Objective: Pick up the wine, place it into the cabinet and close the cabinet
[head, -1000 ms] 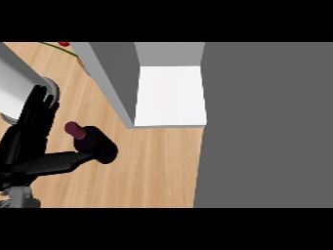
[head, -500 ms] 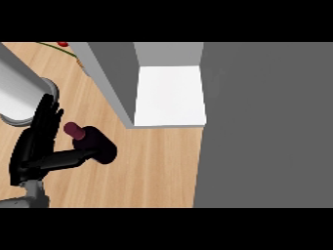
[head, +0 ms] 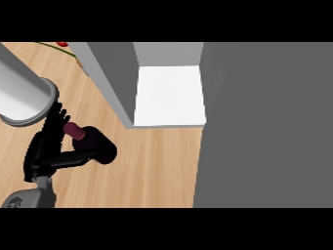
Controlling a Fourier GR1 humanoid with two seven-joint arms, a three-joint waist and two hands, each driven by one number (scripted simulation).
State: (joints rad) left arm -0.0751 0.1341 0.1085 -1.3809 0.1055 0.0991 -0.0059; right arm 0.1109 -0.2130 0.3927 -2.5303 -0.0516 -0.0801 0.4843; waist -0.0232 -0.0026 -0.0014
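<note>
The wine bottle (head: 96,145) stands on the wooden counter (head: 147,171), dark with a maroon neck, just left of the open cabinet. My left hand (head: 43,149) is against it. The fingers (head: 53,122) run up beside the neck and the thumb (head: 72,158) curls round the body's near side. A thick pale cylinder (head: 14,90) crosses the upper left corner and ends right above the hand. The cabinet's white shelf (head: 170,95) shows between a grey side wall (head: 111,78) and a wide grey door panel (head: 277,127). My right hand is out of sight.
The grey door panel fills the whole right side and hides the counter there. Something red (head: 62,44) lies at the counter's far edge, left of the cabinet. Bare wood stretches in front of the cabinet's opening.
The left hand has moved to the right, bringing its fingers against the bottle's neck. The bottle stands where it was.
</note>
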